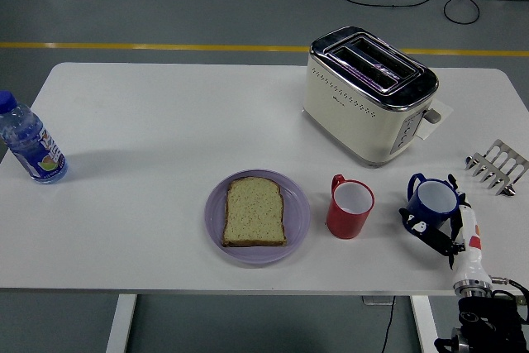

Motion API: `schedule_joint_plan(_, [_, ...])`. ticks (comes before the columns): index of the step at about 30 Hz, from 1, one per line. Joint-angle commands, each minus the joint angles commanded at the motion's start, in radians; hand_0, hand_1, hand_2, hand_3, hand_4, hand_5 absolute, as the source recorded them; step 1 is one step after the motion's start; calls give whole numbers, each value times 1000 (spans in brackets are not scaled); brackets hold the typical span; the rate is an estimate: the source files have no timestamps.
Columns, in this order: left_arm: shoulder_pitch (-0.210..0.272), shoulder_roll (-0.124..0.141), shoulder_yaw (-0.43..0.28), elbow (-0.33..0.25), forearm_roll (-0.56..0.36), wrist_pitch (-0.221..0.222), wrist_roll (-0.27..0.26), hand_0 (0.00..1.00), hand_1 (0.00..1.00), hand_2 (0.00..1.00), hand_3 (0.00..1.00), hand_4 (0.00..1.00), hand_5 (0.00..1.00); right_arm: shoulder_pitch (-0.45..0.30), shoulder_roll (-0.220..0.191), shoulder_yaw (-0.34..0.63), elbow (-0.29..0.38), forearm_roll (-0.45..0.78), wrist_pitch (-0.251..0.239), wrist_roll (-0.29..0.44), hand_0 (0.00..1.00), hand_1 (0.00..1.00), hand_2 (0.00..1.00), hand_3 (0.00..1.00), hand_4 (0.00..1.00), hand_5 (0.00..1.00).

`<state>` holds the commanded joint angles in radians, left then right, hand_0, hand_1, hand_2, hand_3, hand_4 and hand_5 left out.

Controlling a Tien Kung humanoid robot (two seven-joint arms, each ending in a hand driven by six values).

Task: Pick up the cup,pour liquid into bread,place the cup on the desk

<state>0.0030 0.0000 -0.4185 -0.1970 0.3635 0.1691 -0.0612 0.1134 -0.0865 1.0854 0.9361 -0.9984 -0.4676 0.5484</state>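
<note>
Near the table's [165, 121] front right edge, the right hand [446, 225] has its fingers curled round the blue cup [430, 204], though whether the grip is firm is hard to tell from here. Left of it stand a red cup [350, 207] and a purple plate [216, 225] bearing the bread [254, 212].

On the table [165, 121] we find a plate [257, 217] near the front edge, a bread slice [255, 212] lying on it. Right of it stand two cups [350, 207] [430, 205] side by side. Behind them sits a toaster [369, 93]. We see a rack [498, 167] at the right edge and a bottle [30, 140] at the left edge
</note>
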Motion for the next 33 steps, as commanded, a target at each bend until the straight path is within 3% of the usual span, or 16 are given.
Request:
schedule_joint_plan(19, [-3, 0, -1, -1, -4, 0, 0, 646, 652, 645, 532, 298, 772, 53, 13, -28, -68, 78, 9, 39, 918, 797, 911, 998, 998, 109])
schedule_joint_plan(20, [-3, 0, 0, -1, -4, 0, 0, 646, 652, 645, 531, 298, 772, 55, 13, -31, -72, 92, 10, 51, 862, 757, 840, 955, 993, 106])
schedule_joint_plan(25, [-4, 0, 1, -1, -6, 0, 0, 646, 652, 645, 531, 298, 772, 61, 13, -36, -87, 135, 20, 78, 862, 757, 840, 955, 993, 106])
schedule_joint_plan(26, [-4, 0, 1, -1, -6, 0, 0, 646, 652, 646, 531, 297, 771, 62, 14, -36, -89, 140, 21, 81, 768, 688, 761, 887, 979, 93])
schedule_joint_plan(31, [-5, 0, 1, -1, -6, 0, 0, 646, 652, 646, 531, 297, 771, 67, 15, -42, -100, 162, 28, 96, 768, 688, 761, 887, 979, 93])
schedule_joint_plan(32, [-5, 0, 1, -1, -7, 0, 1, 646, 652, 649, 531, 297, 772, 69, 16, -44, -104, 168, 29, 97, 691, 627, 708, 801, 964, 79])
schedule_joint_plan(33, [-4, 0, 2, -1, -7, 0, 1, 646, 652, 649, 531, 297, 772, 70, 16, -46, -107, 172, 29, 97, 691, 627, 708, 801, 964, 79])
